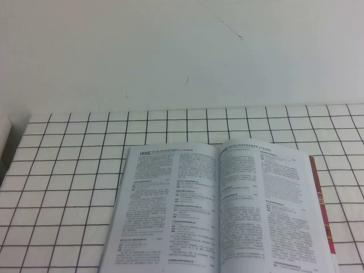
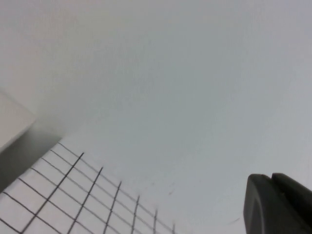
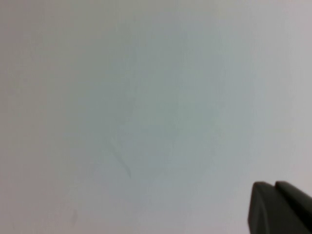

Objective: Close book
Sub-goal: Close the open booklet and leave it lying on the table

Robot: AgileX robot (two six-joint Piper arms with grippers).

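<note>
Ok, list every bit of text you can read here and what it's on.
"HEEC", bold, at the top of the book's left page.
All other print on both pages: too small to read.
Left gripper and right gripper, both outside the high view: no markings.

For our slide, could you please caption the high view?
Open book lies on gridded cloth; left pincer and right pincer off-frame, facing wall.

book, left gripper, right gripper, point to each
open book [image 1: 219, 210]: high view, the gutter between its printed pages
left gripper [image 2: 279, 204]: left wrist view, its dark visible part, aimed at the wall [image 2: 170, 73]
right gripper [image 3: 280, 208]: right wrist view, its dark visible part, likewise aimed at the wall
</note>
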